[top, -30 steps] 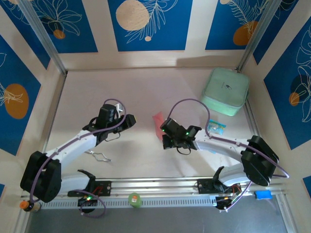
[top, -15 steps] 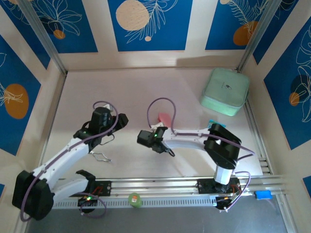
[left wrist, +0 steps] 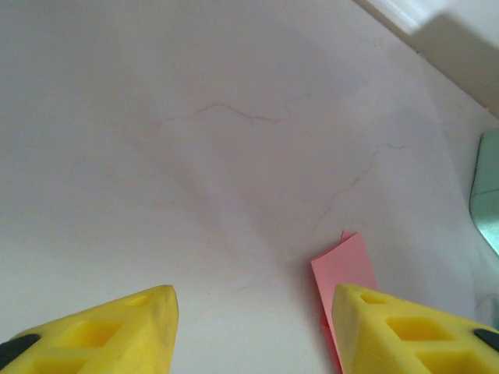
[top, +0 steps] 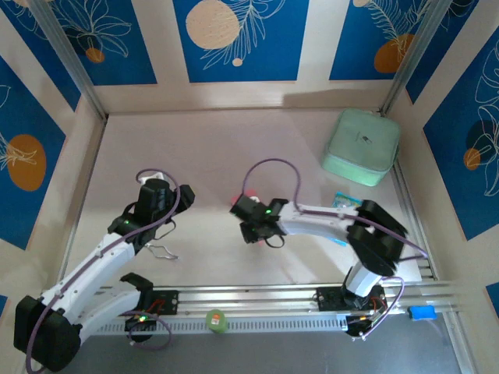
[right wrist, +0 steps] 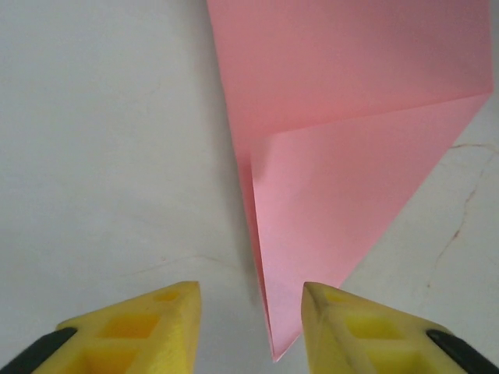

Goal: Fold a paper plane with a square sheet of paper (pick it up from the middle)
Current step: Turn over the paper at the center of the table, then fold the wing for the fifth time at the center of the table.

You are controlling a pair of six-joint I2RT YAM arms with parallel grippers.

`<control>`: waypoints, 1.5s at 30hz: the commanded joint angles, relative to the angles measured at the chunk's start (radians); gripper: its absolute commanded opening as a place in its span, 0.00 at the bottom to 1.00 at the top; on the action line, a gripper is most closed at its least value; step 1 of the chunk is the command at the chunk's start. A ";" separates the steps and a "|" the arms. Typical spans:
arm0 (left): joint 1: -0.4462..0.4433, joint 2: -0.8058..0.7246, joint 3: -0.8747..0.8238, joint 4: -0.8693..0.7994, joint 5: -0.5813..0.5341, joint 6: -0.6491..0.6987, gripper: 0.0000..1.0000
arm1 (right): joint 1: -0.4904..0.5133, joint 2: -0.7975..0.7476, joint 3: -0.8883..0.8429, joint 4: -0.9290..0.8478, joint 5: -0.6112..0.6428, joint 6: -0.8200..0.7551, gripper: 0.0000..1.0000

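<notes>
Right fingers [right wrist: 148, 327] spread, nothing pinched. The right gripper [right wrist: 249, 292] straddles the pointed end of the folded pink paper [right wrist: 351, 109], which lies flat on the table [right wrist: 93, 117]. Left gripper [left wrist: 253, 294] is loose too, with bare table between its fingers and a paper corner just beside one finger. From above I see the paper mid-table, mostly under the right wrist. Green case [top: 362, 146] sits far right.

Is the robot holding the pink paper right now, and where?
No, nothing is held. The left gripper and right gripper are open; the folded pink paper lies on the table.
</notes>
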 commanded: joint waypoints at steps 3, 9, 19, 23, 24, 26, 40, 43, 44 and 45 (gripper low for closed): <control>0.009 0.084 0.016 0.057 0.113 0.028 0.55 | -0.203 -0.168 -0.231 0.397 -0.472 0.088 0.41; 0.007 0.187 0.040 0.114 0.231 0.030 0.50 | -0.340 -0.140 -0.288 0.495 -0.657 0.100 0.10; 0.008 0.239 0.035 0.134 0.266 0.011 0.50 | -0.347 0.048 -0.240 0.417 -0.654 0.112 0.04; 0.008 0.235 0.027 0.138 0.263 0.011 0.50 | -0.339 0.054 -0.257 0.399 -0.599 0.191 0.04; 0.008 0.238 0.025 0.141 0.262 0.010 0.50 | -0.339 0.060 -0.258 0.381 -0.573 0.230 0.04; 0.008 0.243 0.024 0.149 0.264 0.007 0.50 | -0.338 0.080 -0.255 0.345 -0.534 0.306 0.03; 0.009 0.265 0.012 0.161 0.316 0.013 0.48 | -0.208 0.020 -0.356 0.497 -0.389 0.861 0.02; 0.009 0.277 0.015 0.171 0.335 0.010 0.47 | -0.200 -0.019 -0.402 0.588 -0.385 0.934 0.02; 0.010 0.284 0.016 0.176 0.344 0.009 0.47 | -0.205 -0.027 -0.413 0.621 -0.397 0.942 0.02; 0.010 0.292 0.017 0.184 0.355 0.008 0.47 | -0.211 -0.035 -0.420 0.645 -0.415 0.944 0.02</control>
